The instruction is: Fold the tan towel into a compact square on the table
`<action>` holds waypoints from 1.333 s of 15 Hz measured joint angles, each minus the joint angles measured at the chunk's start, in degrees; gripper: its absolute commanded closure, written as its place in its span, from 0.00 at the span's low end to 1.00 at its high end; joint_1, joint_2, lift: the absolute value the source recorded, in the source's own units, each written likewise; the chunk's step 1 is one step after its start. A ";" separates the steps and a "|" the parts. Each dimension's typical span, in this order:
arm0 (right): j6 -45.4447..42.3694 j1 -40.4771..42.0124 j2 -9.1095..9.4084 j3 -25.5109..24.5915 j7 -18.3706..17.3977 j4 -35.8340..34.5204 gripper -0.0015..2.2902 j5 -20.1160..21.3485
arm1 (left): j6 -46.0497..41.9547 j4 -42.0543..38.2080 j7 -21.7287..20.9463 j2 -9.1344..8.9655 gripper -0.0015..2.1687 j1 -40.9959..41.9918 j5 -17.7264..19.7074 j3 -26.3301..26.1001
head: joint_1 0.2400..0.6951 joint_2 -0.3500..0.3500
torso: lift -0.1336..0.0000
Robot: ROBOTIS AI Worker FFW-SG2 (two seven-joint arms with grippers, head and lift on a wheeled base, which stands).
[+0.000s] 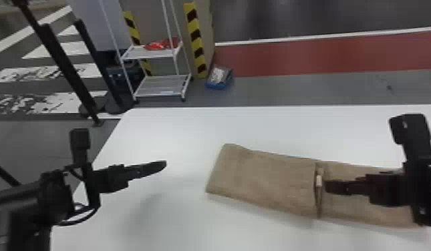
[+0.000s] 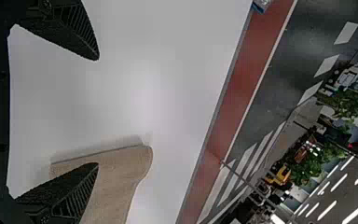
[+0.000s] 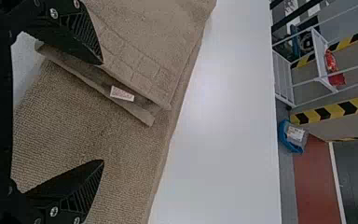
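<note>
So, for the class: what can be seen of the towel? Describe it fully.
The towel is tan, apparently textured cloth, with a pattern of squares near one edge. It lies as a long strip on the white table, its left part folded over; layered edges cross near the middle, where a small white label shows. The right gripper is over it, fingers open; contact is unclear.

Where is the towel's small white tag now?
In the head view, the tag sits right of centre on the towel, at its folded layer's edge, just left of the right gripper.
</note>
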 measured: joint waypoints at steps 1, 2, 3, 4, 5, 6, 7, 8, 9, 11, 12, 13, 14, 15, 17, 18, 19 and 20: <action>-0.40 -0.12 0.00 0.33 -0.13 0.43 0.06 0.05 | 0.00 0.01 -0.13 0.12 0.04 0.00 0.16 0.00 | 1.00 0.82 | 0.07; -0.75 -0.21 0.00 0.82 -0.22 0.95 0.07 0.18 | 0.00 0.00 -0.29 0.34 0.04 0.02 0.33 -0.02 | 1.00 0.82 | 0.07; -1.14 -0.33 0.00 1.42 -0.43 1.65 0.07 0.48 | -0.01 -0.03 -0.41 0.54 0.04 0.10 0.46 -0.04 | 1.00 0.82 | 0.07; -1.57 -0.46 0.00 2.05 -0.65 2.44 0.07 0.79 | -0.01 -0.15 -0.50 0.68 0.04 0.24 0.53 -0.04 | 1.00 0.83 | 0.07; -2.18 -0.65 0.00 2.75 -0.87 3.50 0.08 1.08 | -0.01 -0.30 -0.63 0.80 0.04 0.47 0.62 -0.01 | 1.00 0.84 | 0.07; -2.86 -0.95 0.00 3.36 -1.08 4.70 0.08 1.30 | -0.01 -0.45 -0.91 0.88 0.04 0.75 0.73 0.06 | 1.00 0.84 | 0.07; -3.57 -1.26 0.00 3.85 -1.38 5.74 0.08 1.50 | -0.01 -0.59 -1.10 0.93 0.04 1.03 0.79 0.11 | 1.00 0.85 | 0.07; -4.48 -1.62 0.00 4.36 -1.59 6.77 0.08 1.72 | -0.01 -0.71 -1.30 1.00 0.04 1.32 0.84 0.15 | 1.00 0.85 | 0.07; -5.23 -1.97 0.00 4.75 -1.64 7.60 0.08 1.83 | -0.01 -0.78 -1.48 1.04 0.04 1.52 0.88 0.18 | 1.00 0.85 | 0.07; -6.10 -2.53 0.00 5.31 -1.78 8.65 0.08 1.90 | -0.01 -0.88 -1.64 1.14 0.04 1.83 0.91 0.26 | 1.00 0.85 | 0.07; -6.29 -2.73 0.00 5.60 -1.90 9.08 0.09 1.93 | -0.01 -0.95 -1.72 1.20 0.04 1.96 0.91 0.34 | 1.00 0.86 | 0.07; -6.49 -2.99 0.00 6.01 -2.08 9.72 0.10 1.96 | -0.01 -1.01 -1.78 1.24 0.04 2.08 0.92 0.41 | 1.00 0.86 | 0.07; -6.71 -3.17 0.00 6.30 -2.14 10.27 0.10 1.96 | -0.01 -1.05 -1.79 1.25 0.04 2.12 0.92 0.43 | 1.00 0.87 | 0.07; -7.15 -3.32 0.00 6.61 -2.16 10.83 0.11 1.92 | -0.01 -1.09 -1.79 1.25 0.04 2.16 0.92 0.44 | 1.00 0.87 | 0.07; -8.01 -3.48 0.00 7.10 -2.15 11.41 0.11 1.65 | 0.00 -1.17 -1.79 1.25 0.04 2.23 0.91 0.44 | 1.00 0.88 | 0.07; -8.45 -3.57 0.00 7.25 -2.15 11.50 0.11 1.37 | 0.00 -1.19 -1.81 1.25 0.04 2.27 0.91 0.45 | 1.00 0.88 | 0.07; -8.75 -3.62 0.00 7.36 -2.15 11.52 0.11 1.16 | 0.00 -1.20 -1.85 1.26 0.04 2.28 0.91 0.46 | 1.00 0.89 | 0.07; -9.06 -3.67 0.00 7.46 -2.10 11.52 0.11 0.93 | 0.02 -1.21 -1.87 1.30 0.04 2.28 0.91 0.53 | 1.00 0.89 | 0.07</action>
